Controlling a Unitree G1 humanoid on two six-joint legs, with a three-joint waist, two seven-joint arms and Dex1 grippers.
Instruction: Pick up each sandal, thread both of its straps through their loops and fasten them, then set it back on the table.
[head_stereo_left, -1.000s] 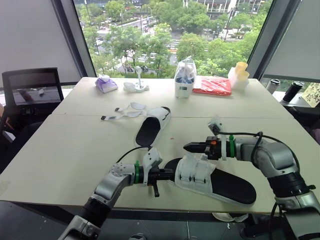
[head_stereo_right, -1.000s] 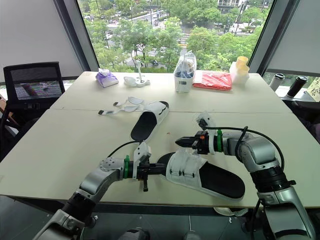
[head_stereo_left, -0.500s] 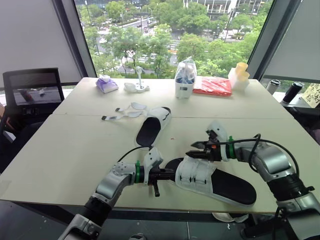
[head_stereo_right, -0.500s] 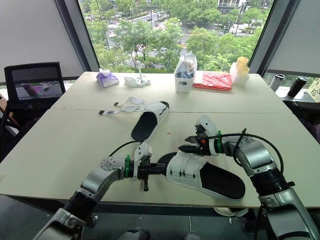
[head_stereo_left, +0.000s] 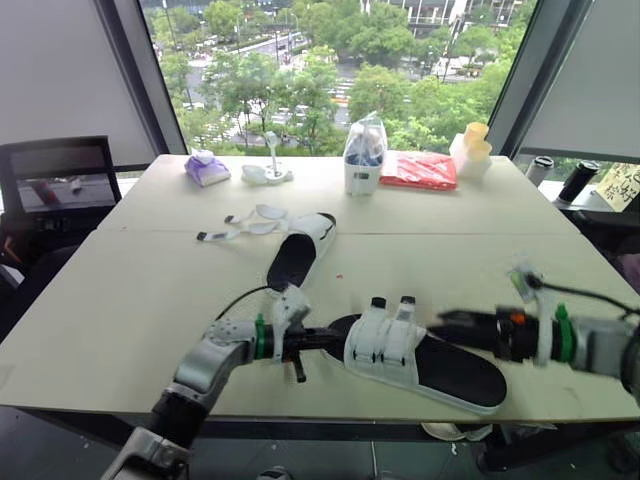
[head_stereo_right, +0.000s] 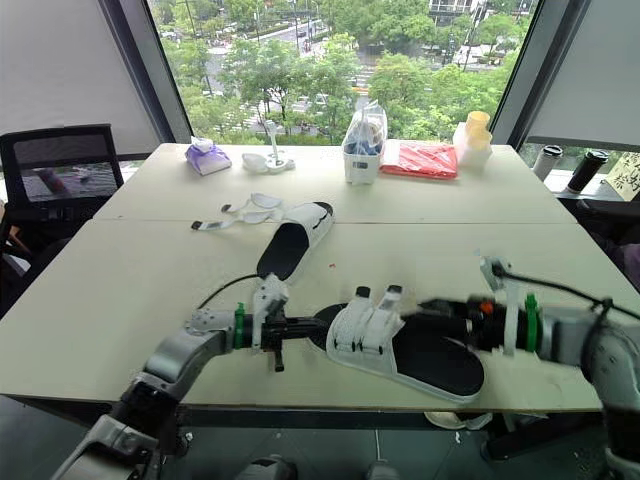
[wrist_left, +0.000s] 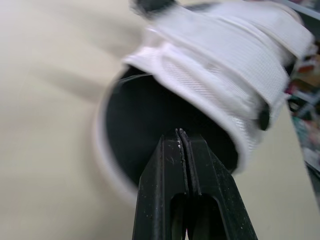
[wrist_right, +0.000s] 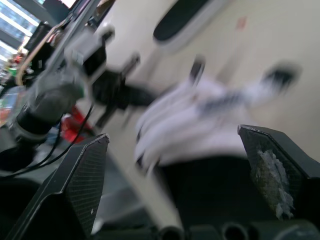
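On the table: two sandals, two grippers. Nearest, the near sandal, long axis crosswise, toe end toward the robot's left, heel toward its right, two straps folded over the forefoot, two tabs standing up. Beyond its toe end and apart from it, the far sandal, long axis running away from the robot, two loose straps splayed flat. At the near sandal's toe end, the left gripper, fingers pressed together, tips at the rim. Over its heel half, the right gripper, jaws spread wide, gripping nothing, strapped forefoot ahead of them.
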